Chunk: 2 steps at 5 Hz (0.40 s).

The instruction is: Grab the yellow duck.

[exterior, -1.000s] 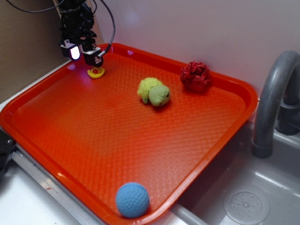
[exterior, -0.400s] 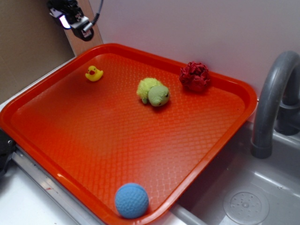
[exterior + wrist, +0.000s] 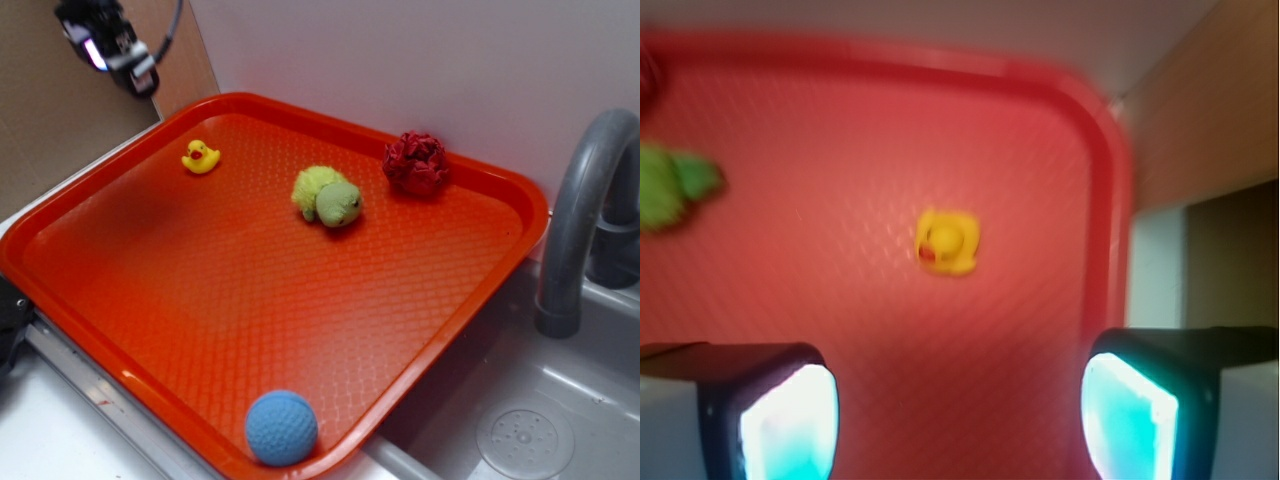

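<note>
The yellow duck [image 3: 201, 157] stands upright on the orange tray [image 3: 180, 300], near its far left corner, beak toward the camera. The wrist view shows the yellow duck [image 3: 948, 242] from above, well ahead of the fingers. My gripper [image 3: 118, 55] hangs high above and to the left of the duck, outside the tray's corner, in front of the brown wall. Its jaws are wide open with only bare tray between the glowing pads [image 3: 790, 425]; the gripper [image 3: 960, 420] holds nothing.
A yellow-green plush turtle [image 3: 328, 196] lies mid-tray, a dark red knitted ball [image 3: 417, 162] by the far rim, and a blue ball [image 3: 282, 427] at the near rim. A grey faucet [image 3: 580, 220] and sink [image 3: 520, 430] stand right of the tray. A brown wall [image 3: 50, 120] is on the left.
The gripper has risen from just above the duck and drawn back up and to the left, empty. The duck stays on the tray, now uncovered.
</note>
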Available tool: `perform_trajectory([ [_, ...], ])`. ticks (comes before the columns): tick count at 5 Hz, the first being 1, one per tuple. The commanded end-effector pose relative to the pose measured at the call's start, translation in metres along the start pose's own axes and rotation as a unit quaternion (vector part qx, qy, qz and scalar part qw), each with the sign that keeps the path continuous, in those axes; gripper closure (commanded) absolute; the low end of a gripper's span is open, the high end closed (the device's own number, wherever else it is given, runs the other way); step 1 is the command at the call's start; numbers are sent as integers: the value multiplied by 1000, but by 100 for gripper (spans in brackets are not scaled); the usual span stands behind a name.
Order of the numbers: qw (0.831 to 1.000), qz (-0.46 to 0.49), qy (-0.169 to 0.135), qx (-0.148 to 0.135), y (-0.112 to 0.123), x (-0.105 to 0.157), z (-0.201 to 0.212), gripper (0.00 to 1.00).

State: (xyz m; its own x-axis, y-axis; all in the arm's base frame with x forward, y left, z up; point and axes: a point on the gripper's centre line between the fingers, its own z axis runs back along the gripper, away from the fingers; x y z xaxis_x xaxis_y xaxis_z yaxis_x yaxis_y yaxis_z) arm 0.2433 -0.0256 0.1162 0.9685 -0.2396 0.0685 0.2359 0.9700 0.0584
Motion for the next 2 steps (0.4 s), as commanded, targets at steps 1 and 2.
perform_trajectory([
  [1,1000,-30,1,-3,-9,46,-80,0],
  [2,999,-51,-1,-11,-12,95,-102,0],
])
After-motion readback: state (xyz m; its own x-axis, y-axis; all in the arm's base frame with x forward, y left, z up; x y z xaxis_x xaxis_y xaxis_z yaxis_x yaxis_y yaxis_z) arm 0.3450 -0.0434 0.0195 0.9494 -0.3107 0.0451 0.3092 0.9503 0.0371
